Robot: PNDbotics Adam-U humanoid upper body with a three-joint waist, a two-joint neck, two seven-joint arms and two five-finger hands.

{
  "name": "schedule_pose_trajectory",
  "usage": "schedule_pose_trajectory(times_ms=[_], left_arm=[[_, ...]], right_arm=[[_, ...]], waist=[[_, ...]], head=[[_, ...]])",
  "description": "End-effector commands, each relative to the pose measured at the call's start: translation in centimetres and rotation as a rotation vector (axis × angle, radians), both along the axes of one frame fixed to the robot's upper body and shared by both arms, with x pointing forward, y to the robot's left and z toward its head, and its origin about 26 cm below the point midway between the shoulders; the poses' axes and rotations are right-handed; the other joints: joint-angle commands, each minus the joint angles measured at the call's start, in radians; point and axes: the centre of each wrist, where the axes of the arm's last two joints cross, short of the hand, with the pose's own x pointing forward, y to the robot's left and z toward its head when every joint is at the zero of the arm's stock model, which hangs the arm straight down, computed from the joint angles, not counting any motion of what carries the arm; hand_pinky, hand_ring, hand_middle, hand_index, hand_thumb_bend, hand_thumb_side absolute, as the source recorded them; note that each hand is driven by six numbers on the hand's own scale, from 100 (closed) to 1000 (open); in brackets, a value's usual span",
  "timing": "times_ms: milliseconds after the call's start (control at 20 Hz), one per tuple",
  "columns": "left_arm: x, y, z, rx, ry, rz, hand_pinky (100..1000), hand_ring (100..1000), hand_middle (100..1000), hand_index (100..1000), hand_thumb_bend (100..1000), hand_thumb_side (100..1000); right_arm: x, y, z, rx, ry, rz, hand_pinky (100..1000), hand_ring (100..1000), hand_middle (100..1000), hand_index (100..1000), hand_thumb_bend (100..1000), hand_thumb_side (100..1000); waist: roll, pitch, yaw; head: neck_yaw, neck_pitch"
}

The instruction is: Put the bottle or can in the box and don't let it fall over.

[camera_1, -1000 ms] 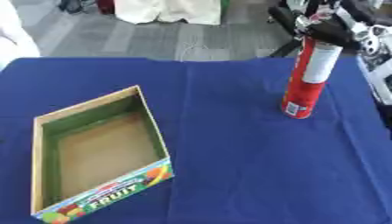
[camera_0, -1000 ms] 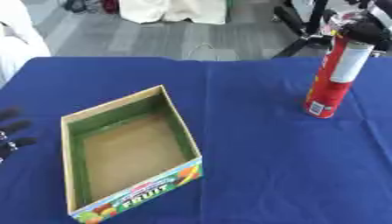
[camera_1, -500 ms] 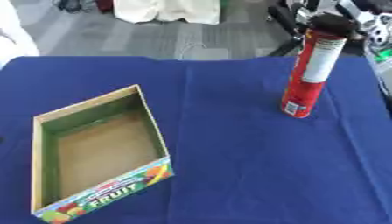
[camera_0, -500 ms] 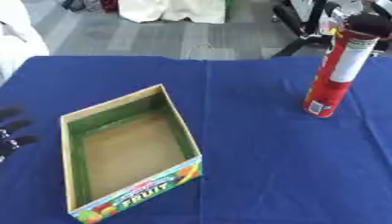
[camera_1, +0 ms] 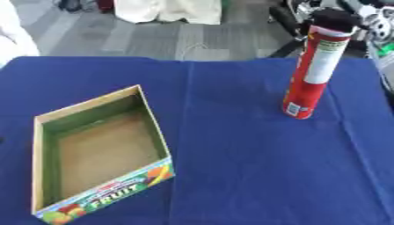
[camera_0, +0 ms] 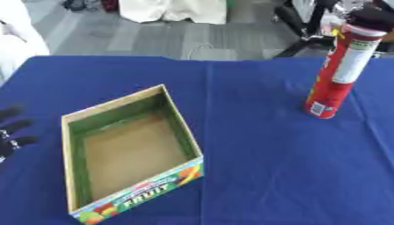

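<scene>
A tall red can stands upright on the table, which has a dark blue cloth over it. The can has a white label down its side. It is on the far right part of the table and has the right hand at its top.

A cardboard box sits on the left part of the table, well apart from the can. The box is open at the top. Its inside walls are green and its floor is brown. The front wall has bright fruit pictures and the word FRUIT on it. There is nothing inside the box.

The left hand shows at the left edge of the left eye view, near the box but not touching it. Its black fingers are straight and spread apart, and they hold nothing.

The right hand is the dark and silver shape at the top right corner, at the can's top. It is not clear, and one cannot tell how its fingers are set.
</scene>
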Motion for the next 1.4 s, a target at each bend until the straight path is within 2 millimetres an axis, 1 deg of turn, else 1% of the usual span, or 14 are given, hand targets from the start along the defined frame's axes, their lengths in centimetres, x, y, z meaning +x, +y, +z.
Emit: schedule_pose_trajectory(times_ms=[50, 400, 650, 700, 750, 850, 900, 950, 1400], left_arm=[[-0.1, 0.3, 0.8, 0.020, -0.021, -0.001, 711, 830, 844, 768, 198, 921], [-0.1, 0.3, 0.8, 0.017, -0.022, -0.001, 711, 830, 844, 768, 198, 920], [-0.1, 0.3, 0.8, 0.016, -0.022, -0.001, 711, 830, 844, 768, 198, 920], [-0.1, 0.3, 0.8, 0.016, -0.022, -0.001, 710, 830, 844, 768, 198, 920], [-0.1, 0.3, 0.8, 0.016, -0.021, 0.000, 710, 829, 844, 768, 198, 920], [-0.1, 0.3, 0.7, 0.015, -0.019, 0.000, 710, 829, 844, 768, 198, 921], [-0.1, 0.3, 0.7, 0.015, -0.018, 0.000, 710, 829, 844, 768, 198, 921], [-0.1, 0.3, 0.7, 0.015, -0.018, 0.000, 710, 829, 844, 767, 198, 921], [-0.1, 0.3, 0.7, 0.013, -0.019, 0.001, 709, 828, 844, 767, 199, 922]], right_arm=[[-0.4, -0.6, 1.0, -0.016, -0.018, -0.014, 913, 926, 899, 958, 295, 1000], [-0.2, -0.8, -0.2, -0.004, 0.013, -0.012, 913, 924, 897, 957, 295, 1000], [-0.2, -0.8, -0.4, 0.000, 0.016, -0.012, 913, 924, 897, 957, 295, 1000], [-0.2, -0.8, -0.5, 0.001, 0.017, -0.012, 889, 898, 879, 942, 336, 1000], [-0.1, -0.8, -1.0, 0.005, 0.029, -0.009, 872, 885, 864, 932, 382, 1000], [0.0, -0.9, -1.6, 0.007, 0.044, -0.004, 861, 874, 858, 926, 420, 1000], [0.0, -0.9, -1.8, 0.007, 0.048, -0.002, 861, 874, 858, 926, 420, 1000], [0.1, -1.0, -1.9, 0.003, 0.055, -0.001, 852, 862, 848, 916, 454, 1000], [0.3, -1.1, -2.7, -0.010, 0.097, 0.008, 836, 851, 851, 906, 520, 1000]], waist=[[0.002, -0.019, 0.000], [0.006, -0.020, 0.001], [0.006, -0.020, 0.001], [0.006, -0.020, 0.001], [0.007, -0.020, 0.001], [0.007, -0.020, 0.002], [0.007, -0.019, 0.002], [0.007, -0.019, 0.003], [0.005, -0.013, 0.005]], head=[[0.001, -0.002], [0.000, -0.004], [0.000, -0.005], [0.000, -0.006], [0.001, -0.008], [0.001, -0.010], [0.001, -0.010], [0.001, -0.011], [0.004, -0.015]])
